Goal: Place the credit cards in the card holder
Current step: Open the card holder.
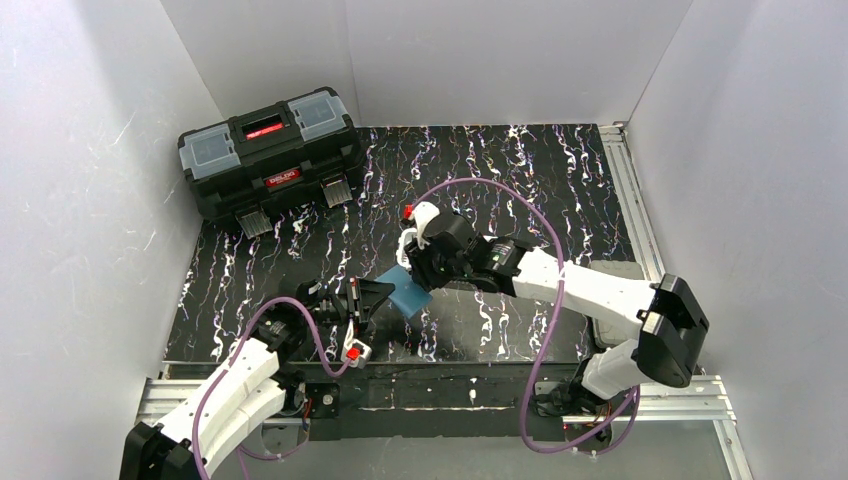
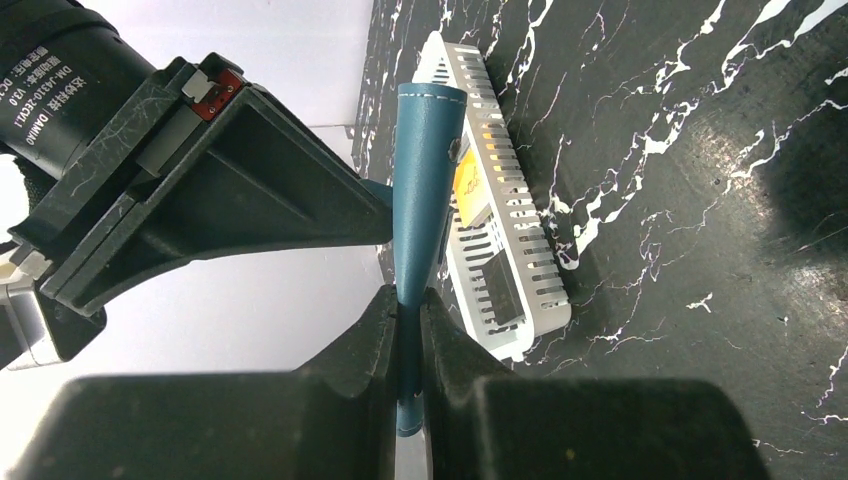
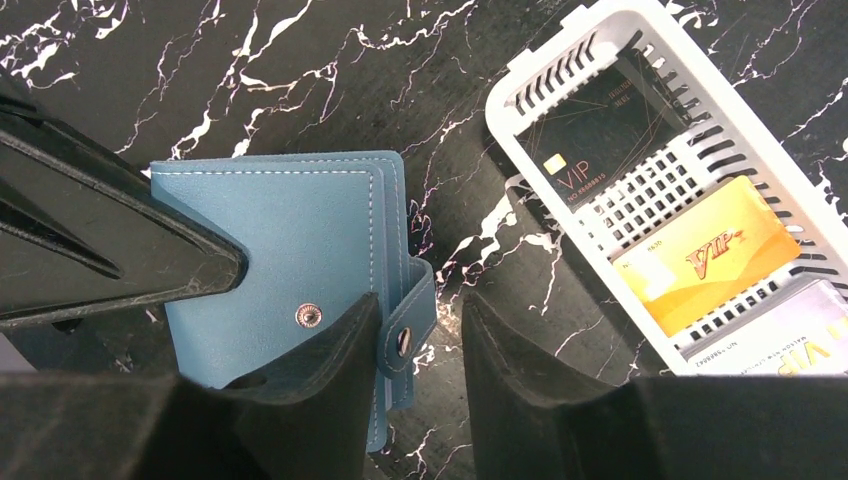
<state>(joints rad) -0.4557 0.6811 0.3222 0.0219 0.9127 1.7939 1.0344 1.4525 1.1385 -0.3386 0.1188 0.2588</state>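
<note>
Black marbled desk point(image 1: 560, 180) w/ white walls on 3 sides. 1 black toolbox point(image 1: 270, 160), lid shut, far-left corner, well apart from the rest. 1 white mesh basket point(image 3: 520, 90) lies flat on the desk just beside the card holder point(image 3: 270, 250); in the top view the arms hide it. 1 teal card holder, closed, snap tab unfastened, held up off the desk near its middle btwn both hands. 3 credit cards, all in the basket in a row: 1 black point(image 3: 590, 140), 1 orange point(image 3: 710, 255), 1 pale point(image 3: 780, 335), partly out of view. Left arm reaches in low from near-left, left hand point(image 2: 408, 330) pressed together, pinching the holder's edge. Right arm stretches across from the right base, elbow high, right hand point(image 3: 420, 305) partly spread, fingers either side of the snap tab, no pinch seen.
</note>
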